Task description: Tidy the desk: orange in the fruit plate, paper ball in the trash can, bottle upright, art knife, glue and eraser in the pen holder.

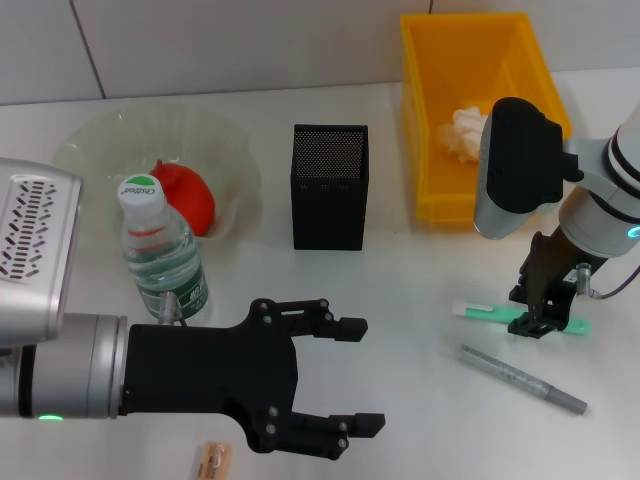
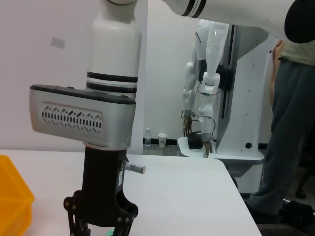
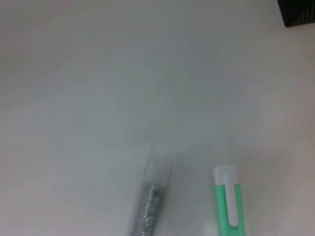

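The orange lies in the pale-green fruit plate at the back left. The bottle stands upright in front of the plate. The paper ball lies in the yellow trash can. The black mesh pen holder stands mid-table. My right gripper is down at the green-and-white art knife, jaws open on either side of it; it also shows in the left wrist view. The grey glue tube lies beside it. The tan eraser lies at the front edge. My left gripper hovers open and empty.
The right wrist view shows the art knife and the glue tube side by side on bare white table, with a corner of the pen holder. A corner of the trash can shows in the left wrist view.
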`<state>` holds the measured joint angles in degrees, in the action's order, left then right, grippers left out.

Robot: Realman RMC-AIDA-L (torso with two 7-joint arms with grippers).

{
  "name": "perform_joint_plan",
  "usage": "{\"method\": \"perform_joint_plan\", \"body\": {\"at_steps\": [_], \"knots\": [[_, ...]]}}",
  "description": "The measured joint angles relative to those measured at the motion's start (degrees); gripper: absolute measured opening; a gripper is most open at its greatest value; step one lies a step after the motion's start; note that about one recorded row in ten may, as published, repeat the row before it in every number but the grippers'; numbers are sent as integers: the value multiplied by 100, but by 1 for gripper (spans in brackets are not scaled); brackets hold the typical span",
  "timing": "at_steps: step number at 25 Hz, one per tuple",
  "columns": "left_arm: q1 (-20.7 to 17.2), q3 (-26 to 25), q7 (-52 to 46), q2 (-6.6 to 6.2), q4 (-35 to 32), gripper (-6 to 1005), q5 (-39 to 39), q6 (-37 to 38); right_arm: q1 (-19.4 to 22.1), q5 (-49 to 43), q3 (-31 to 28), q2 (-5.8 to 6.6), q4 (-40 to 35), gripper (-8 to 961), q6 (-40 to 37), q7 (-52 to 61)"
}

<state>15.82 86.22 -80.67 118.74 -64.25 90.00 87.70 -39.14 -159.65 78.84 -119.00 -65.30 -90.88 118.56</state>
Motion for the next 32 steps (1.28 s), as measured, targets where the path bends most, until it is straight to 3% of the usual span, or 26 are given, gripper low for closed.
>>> {"method": "perform_joint_plan", "body": {"at_steps": [32], "knots": [[9, 1, 34, -9, 0, 813, 0, -25, -137, -14, 5, -15, 290, 275, 36, 74]]}}
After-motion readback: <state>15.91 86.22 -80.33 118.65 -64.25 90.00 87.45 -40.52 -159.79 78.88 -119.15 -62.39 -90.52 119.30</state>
